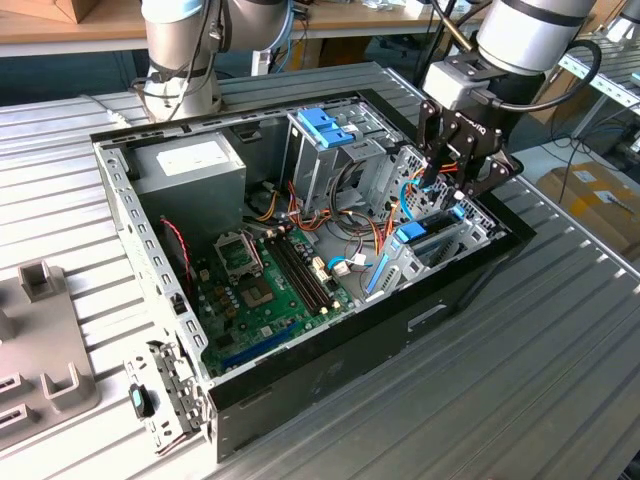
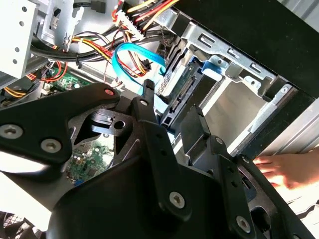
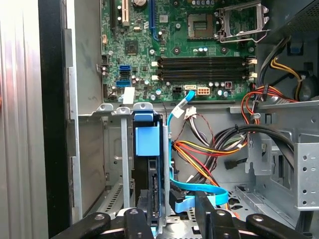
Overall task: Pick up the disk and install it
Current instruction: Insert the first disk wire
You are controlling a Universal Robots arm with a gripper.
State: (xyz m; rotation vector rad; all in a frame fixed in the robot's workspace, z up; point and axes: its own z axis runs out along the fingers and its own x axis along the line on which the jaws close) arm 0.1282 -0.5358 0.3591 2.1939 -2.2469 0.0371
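My gripper (image 3: 169,211) is nearest, fingers (image 3: 205,211) spread apart. The disk (image 3: 148,144) stands upright between them, in its bay (image 3: 123,149).

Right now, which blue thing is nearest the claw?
The blue-framed disk, standing on edge beneath the gripper; the blue latch sits farther off, atop the cage.

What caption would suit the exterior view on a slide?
Robot gripper at the disk, which stands on edge inside an open computer case.
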